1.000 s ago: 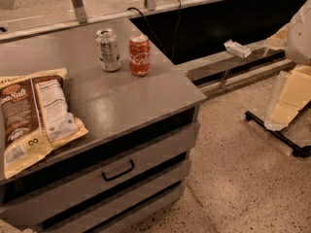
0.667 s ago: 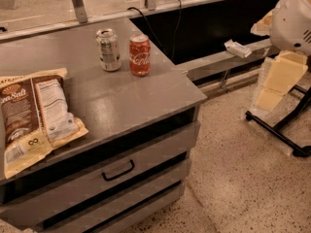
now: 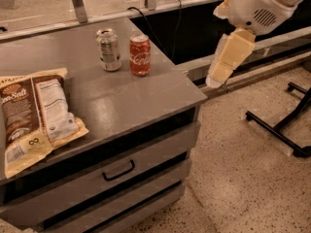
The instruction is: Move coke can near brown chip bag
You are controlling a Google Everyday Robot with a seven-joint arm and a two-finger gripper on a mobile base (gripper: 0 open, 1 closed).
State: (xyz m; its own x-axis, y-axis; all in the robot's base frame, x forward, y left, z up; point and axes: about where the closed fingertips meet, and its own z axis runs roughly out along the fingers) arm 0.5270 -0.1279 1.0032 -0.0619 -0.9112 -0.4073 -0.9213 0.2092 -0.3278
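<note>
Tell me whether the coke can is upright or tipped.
Upright: the coke can stands on its base on the cabinet, silver top up. The gripper hangs beyond the cabinet's edge, not touching the can.

White rounded arm housing (image 3: 252, 4) with a slotted vent (image 3: 265, 17); cream, blocky part, seemingly the gripper (image 3: 219, 73), at upper right.

The coke can (image 3: 140, 55) stands upright in the upper middle of the frame, red with white script lettering and a silver top. The brown chip bag (image 3: 34, 118) lies flat at the left edge of the frame, partly cut off there. Its dark brown front faces up, with tan-yellow edges, a white nutrition label and "Sea Salt" lettering. Can and bag are well apart. The gripper (image 3: 218, 72) hangs in the upper right, touching neither.
</note>
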